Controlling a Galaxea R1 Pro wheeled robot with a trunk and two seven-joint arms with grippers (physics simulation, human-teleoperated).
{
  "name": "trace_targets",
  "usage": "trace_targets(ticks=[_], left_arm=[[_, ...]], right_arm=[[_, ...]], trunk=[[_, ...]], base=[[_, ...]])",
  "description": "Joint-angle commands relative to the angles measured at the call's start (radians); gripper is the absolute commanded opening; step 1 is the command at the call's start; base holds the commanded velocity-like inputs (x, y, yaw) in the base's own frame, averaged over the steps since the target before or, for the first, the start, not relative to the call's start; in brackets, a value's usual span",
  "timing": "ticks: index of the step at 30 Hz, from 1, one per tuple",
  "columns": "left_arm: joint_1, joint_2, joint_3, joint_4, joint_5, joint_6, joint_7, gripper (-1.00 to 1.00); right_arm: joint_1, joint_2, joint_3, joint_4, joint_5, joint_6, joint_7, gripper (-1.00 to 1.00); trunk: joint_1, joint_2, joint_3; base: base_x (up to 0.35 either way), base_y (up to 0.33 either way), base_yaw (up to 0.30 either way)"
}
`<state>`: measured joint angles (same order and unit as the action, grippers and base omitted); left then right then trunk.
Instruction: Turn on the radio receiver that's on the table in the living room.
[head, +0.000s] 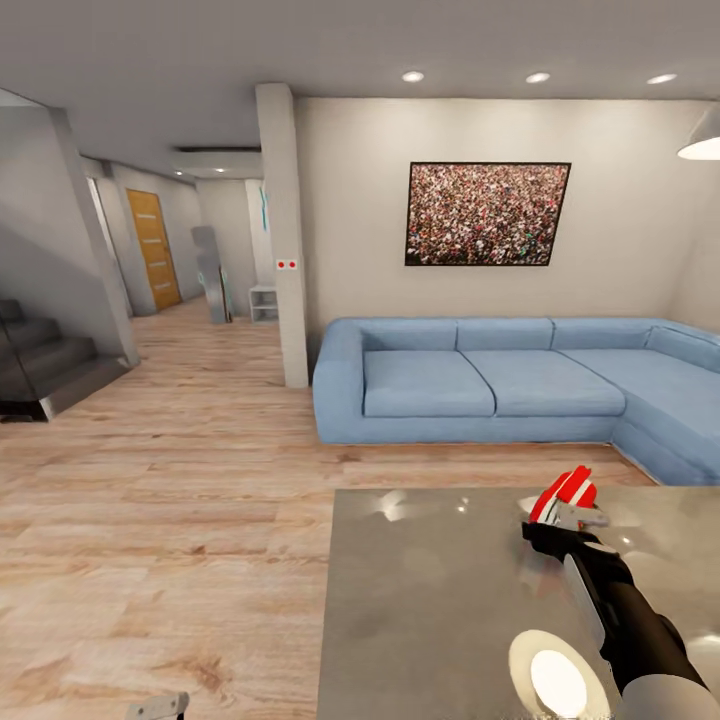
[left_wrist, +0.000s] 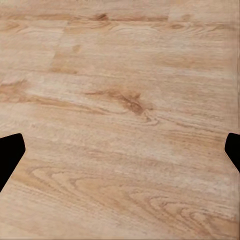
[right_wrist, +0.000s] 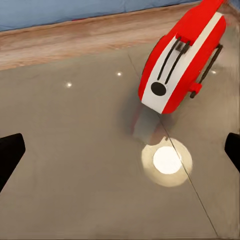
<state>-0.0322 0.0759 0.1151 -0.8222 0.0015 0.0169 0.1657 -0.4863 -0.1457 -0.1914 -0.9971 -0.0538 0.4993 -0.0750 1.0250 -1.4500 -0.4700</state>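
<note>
The red radio receiver (head: 564, 491) with its white band stands near the far right part of the glossy grey table (head: 430, 600). In the right wrist view the radio receiver (right_wrist: 182, 57) shows a round dark dial and dark slots, tilted on the table top (right_wrist: 75, 150). My right gripper (head: 572, 520) reaches up to it, open, with its fingers spread wide and the radio beyond the fingertips (right_wrist: 11, 152), not between them. My left gripper (left_wrist: 122, 150) hangs open over the wood floor, and a bit of it shows low in the head view (head: 160, 707).
A blue sectional sofa (head: 500, 385) runs behind the table and around its right side. A framed crowd picture (head: 487, 213) hangs above it. A pillar (head: 285, 240), stairs (head: 45, 365) and a hallway lie to the left. Open plank floor (head: 170, 520) spreads left of the table.
</note>
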Motion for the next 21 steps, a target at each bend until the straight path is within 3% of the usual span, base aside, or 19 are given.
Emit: trace_targets(ticks=[1,12,21], left_arm=[[0.0,0.0,0.0,0.0,0.0,0.0,0.0,1.0],[0.0,0.001,0.0,0.0,0.0,0.0,0.0,1.0],[0.0,0.001,0.0,0.0,0.0,0.0,0.0,1.0]], right_arm=[[0.0,0.0,0.0,0.0,0.0,0.0,0.0,1.0],[0.0,0.0,0.0,0.0,0.0,-0.001,0.0,1.0],[0.0,0.0,0.0,0.0,0.0,-0.001,0.0,1.0]], trunk=[[0.0,0.0,0.0],[0.0,0.0,0.0],[0.0,0.0,0.0]], base=[[0.0,0.0,-0.263],[0.0,0.0,-0.26],[0.0,0.0,-0.044]])
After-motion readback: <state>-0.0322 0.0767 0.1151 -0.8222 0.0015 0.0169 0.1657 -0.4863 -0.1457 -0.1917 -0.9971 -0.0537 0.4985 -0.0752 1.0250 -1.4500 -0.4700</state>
